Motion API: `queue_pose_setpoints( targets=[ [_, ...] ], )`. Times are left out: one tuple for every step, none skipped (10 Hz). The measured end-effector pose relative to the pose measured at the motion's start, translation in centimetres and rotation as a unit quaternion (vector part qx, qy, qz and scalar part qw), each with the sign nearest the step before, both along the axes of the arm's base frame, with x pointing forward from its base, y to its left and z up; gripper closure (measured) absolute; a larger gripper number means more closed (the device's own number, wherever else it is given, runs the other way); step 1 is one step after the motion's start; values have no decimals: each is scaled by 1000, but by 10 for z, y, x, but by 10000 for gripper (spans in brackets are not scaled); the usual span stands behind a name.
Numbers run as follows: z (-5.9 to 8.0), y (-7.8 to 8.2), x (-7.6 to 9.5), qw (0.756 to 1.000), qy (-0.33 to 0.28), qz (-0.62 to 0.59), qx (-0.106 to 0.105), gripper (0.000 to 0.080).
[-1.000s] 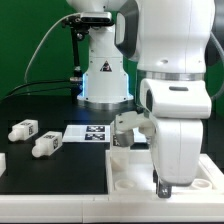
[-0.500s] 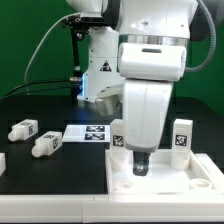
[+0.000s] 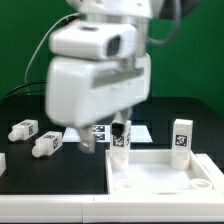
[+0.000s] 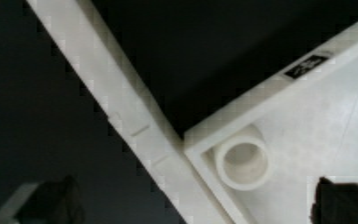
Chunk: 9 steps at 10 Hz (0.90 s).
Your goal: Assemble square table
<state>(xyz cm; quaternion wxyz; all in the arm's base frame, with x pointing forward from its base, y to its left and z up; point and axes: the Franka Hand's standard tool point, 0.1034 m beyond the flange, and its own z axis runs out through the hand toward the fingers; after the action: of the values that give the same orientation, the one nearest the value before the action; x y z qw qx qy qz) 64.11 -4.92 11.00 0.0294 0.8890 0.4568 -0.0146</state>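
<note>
The square table's white slab (image 3: 165, 172) lies at the front of the exterior view's right, rim up. In the wrist view its corner (image 4: 282, 120) shows a round socket (image 4: 243, 161) and a tag (image 4: 306, 67). One leg (image 3: 180, 136) stands by the slab's far right corner and another (image 3: 120, 136) by its far left corner. Two legs (image 3: 22, 129) (image 3: 45, 146) lie on the black table at the left. My gripper (image 3: 103, 138) hangs above the slab's near left corner, blurred by motion. In the wrist view the gripper (image 4: 197, 200) is open and empty, fingertips (image 4: 51, 200) wide apart.
The marker board (image 3: 142, 131) lies behind the slab. A plain white bar (image 4: 114, 90) runs along the slab's edge, and white bars (image 3: 50, 208) line the table's front. Another white part (image 3: 2, 160) shows at the far left edge. The robot base stands behind.
The arm has swung from the slab's right side to the exterior view's left. The gripper has left the slab's inside and now hangs over its near left corner.
</note>
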Motion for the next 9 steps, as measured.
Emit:
queue_pose_setpoints(
  targets=[
    [4,-10,-5,999,-2,-45,1,151],
    [2,-8,-5,997,-2,-77,1,151],
    [1,-7,-5,994,-4,-112,1,151],
    [1,-7,-5,989,-6,-145,1,151],
    [1,-8,-6,985,-7,-170,2,151],
    [7,-17,-11,968,-8,-251,15,151],
    [10,-36,-26,954,-9,-298,21,151],
    [8,-54,-53,926,-3,-376,25,151],
    [7,-58,-72,903,2,-429,22,151]
  ],
)
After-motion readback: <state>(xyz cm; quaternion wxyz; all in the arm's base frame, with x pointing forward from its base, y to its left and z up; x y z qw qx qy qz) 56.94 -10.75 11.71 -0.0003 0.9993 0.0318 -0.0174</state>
